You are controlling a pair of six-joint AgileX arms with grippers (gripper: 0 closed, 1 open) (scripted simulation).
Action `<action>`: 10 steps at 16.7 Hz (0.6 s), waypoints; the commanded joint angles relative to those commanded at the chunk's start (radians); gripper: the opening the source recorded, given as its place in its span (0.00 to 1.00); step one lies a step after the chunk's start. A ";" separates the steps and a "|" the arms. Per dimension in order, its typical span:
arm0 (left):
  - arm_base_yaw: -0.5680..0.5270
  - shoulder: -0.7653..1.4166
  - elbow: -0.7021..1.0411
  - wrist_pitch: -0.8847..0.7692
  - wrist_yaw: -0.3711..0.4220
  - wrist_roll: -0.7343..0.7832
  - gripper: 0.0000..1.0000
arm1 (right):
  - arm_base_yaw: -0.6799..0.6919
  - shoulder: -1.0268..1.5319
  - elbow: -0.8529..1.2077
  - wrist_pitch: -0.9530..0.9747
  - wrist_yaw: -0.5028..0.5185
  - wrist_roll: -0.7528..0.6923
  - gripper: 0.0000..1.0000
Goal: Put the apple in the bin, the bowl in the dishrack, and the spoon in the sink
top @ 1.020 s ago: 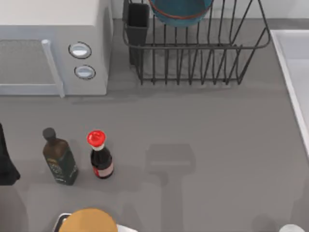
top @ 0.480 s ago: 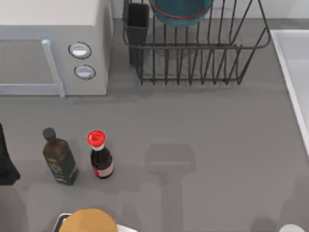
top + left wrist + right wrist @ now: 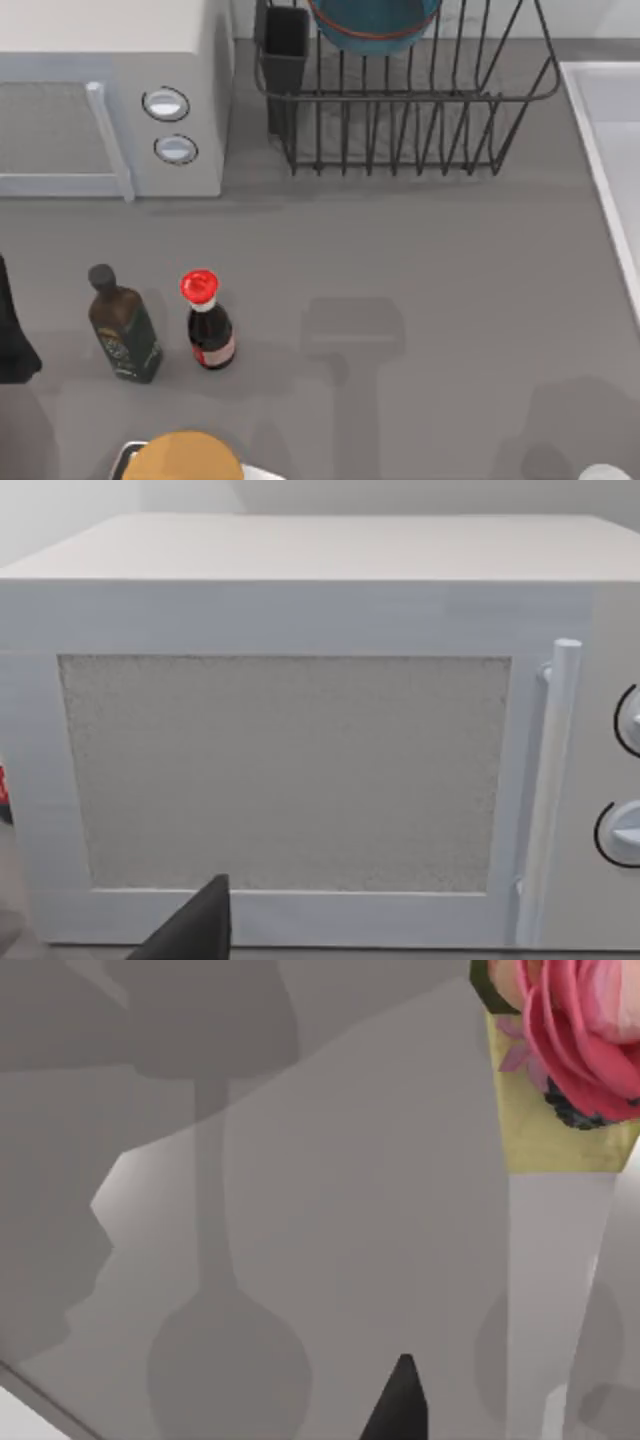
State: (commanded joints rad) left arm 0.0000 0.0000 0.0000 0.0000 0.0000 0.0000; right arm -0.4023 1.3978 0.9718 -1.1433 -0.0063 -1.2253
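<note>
Blue bowl (image 3: 374, 22) already sits in the dishrack (image 3: 420, 120). You can't tell if either hand holds the spoon; drop it short of the sink (image 3: 610, 150) and it hits the table (image 3: 420, 280).

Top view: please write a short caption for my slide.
Blue bowl sits in the black dishrack beside the microwave; two bottles stand below.

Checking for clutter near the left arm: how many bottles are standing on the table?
2. An olive-green bottle with a dark stopper stands near the table's left edge, in front of the microwave. A red-capped sauce bottle stands just to its right, apart from it. Others may sit outside the views.
</note>
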 joint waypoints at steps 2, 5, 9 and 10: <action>0.000 0.000 0.000 0.000 0.000 0.000 1.00 | 0.000 -0.001 0.001 -0.001 0.000 0.000 0.00; 0.000 0.000 0.000 0.000 0.000 0.000 1.00 | 0.001 0.004 -0.002 0.001 0.000 0.002 0.00; 0.000 0.000 0.000 0.000 0.000 0.000 1.00 | 0.017 0.103 0.104 -0.045 0.001 0.010 0.00; 0.000 0.000 0.000 0.000 0.000 0.000 1.00 | 0.025 0.150 0.158 -0.067 0.002 0.014 0.00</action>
State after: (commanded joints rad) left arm 0.0000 0.0000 0.0000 0.0000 0.0000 0.0000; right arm -0.3778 1.5480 1.1293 -1.2101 -0.0044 -1.2108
